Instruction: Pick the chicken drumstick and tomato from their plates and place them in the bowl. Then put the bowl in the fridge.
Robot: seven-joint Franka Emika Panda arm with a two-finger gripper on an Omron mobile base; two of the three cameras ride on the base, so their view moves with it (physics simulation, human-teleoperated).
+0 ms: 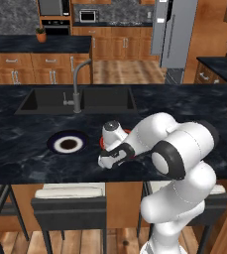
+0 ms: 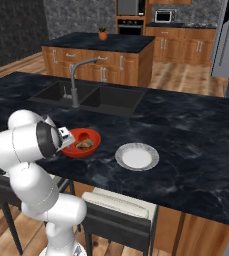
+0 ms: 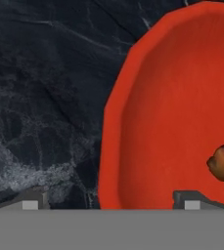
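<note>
the shallow bright red round bowl [image 2: 82,142] sits on the dark marbled stone tabletop [image 2: 186,125], at about seven o'clock from the black double sink [image 2: 91,97]. inside it lies the tan-brown lumpy chicken drumstick [image 2: 85,144], seen at three o'clock in the hand view. the white arm's two-finger gripper [image 3: 111,201] hangs over the bowl's rim, jaws wide apart and holding nothing, one fingertip [image 3: 29,203] over the tabletop, the other over the red inside. the plain pale round plate [image 2: 137,156] lies at four o'clock from the bowl. the navy-rimmed round plate with white centre [image 1: 68,143] lies at nine o'clock from the bowl in the left base view. the tall grey metallic fridge [image 1: 174,34] stands at one o'clock.
</note>
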